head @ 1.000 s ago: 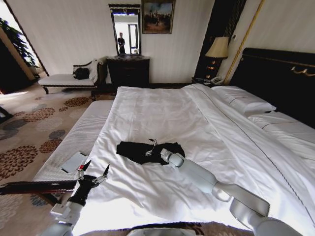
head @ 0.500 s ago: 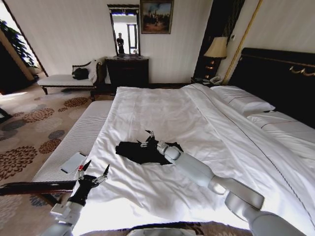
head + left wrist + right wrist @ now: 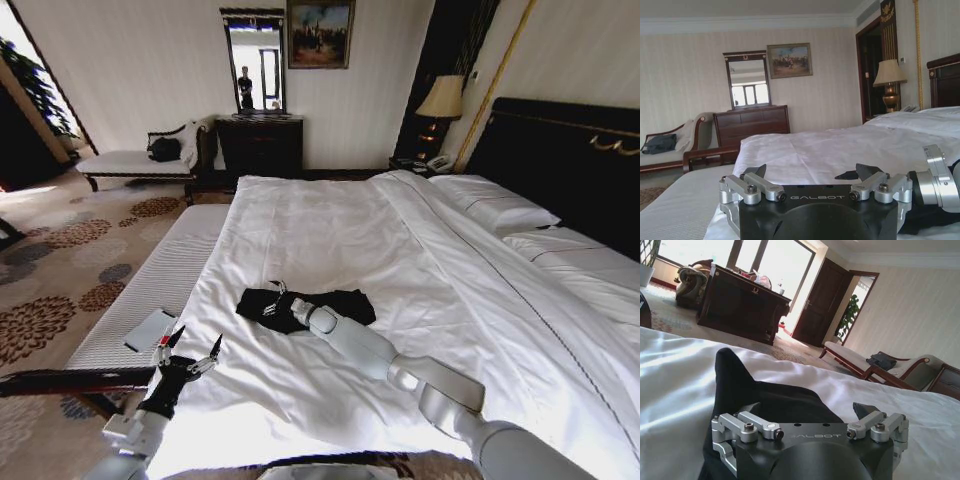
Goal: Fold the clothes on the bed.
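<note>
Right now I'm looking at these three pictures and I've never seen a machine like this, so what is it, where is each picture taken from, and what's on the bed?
It is a wheeled robot with two arms, each ending in a gripper. The wide picture comes from a camera on its head; the other two come from cameras on its wrists, looking out over each gripper. On the bed, white-sheeted, lies a black garment, the clothes to fold. The right gripper is stretched out over the garment's left part, fingers open with cloth rising between them, gripping nothing. The left gripper waits open, low by the bed's near-left edge, above a white bench.
</note>
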